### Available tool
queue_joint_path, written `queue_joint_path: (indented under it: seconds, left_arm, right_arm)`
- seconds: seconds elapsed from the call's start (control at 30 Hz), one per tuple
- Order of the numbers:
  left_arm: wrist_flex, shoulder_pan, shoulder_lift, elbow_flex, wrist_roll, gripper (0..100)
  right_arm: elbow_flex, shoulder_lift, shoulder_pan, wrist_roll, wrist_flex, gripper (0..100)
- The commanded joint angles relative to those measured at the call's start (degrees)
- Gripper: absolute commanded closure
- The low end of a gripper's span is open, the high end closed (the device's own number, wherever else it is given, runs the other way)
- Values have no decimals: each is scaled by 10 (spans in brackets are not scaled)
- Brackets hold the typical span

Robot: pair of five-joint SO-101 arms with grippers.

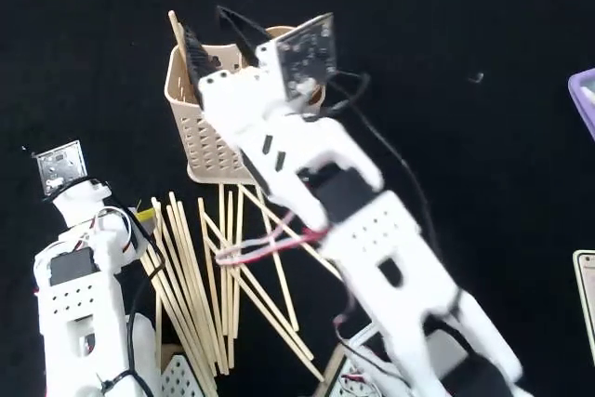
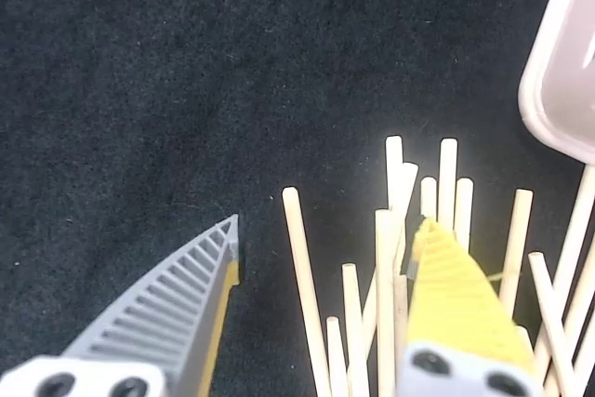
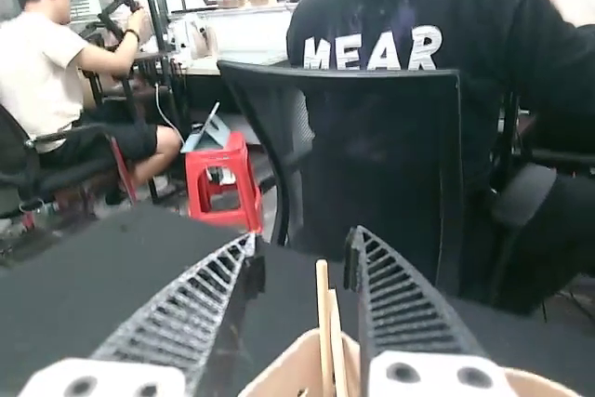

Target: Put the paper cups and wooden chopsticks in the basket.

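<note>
Hanging over the far-left corner of the basket (image 1: 200, 141), the right claw (image 3: 302, 242) is open to a moderate gap. Two chopsticks (image 3: 323, 323) stand upright between its jaws, close to one jaw, with their lower ends inside the basket. No clamping is evident, so these appear delivered.

The left claw (image 2: 330, 225) is wide open, low over the left part of the pile (image 1: 191, 295). Several stick ends lie between its jaws; none is gripped.

Status: early. Most chopsticks lie fanned on the table (image 1: 465, 137) on the near side of the basket and are yet to be moved. The right arm covers most of the basket's inside, so the cups' status cannot be judged.
</note>
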Motion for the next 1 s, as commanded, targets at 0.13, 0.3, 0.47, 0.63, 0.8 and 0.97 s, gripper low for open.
queue_joint_path:
  seconds: [0.13,0.3,0.47,0.63,0.8,0.97]
  left_arm:
    - [-9,5,-8,-2,-1,708]
    - [-9,2,-8,-2,-1,708]
    - [-9,2,-8,-1,-1,708]
    - [-9,1,-8,-1,-1,708]
    - [-9,1,-8,-1,-1,708]
    - [-9,1,-8,-1,-1,708]
  right_arm:
    - [-60,-191,-3,-4,467,850]
    - [65,-241,1,-3,554,848]
    - [293,-229,-1,78,500,721]
    - [429,-178,1,138,369,727]
    - [453,-106,0,131,278,779]
    - [431,-31,-1,109,250,779]
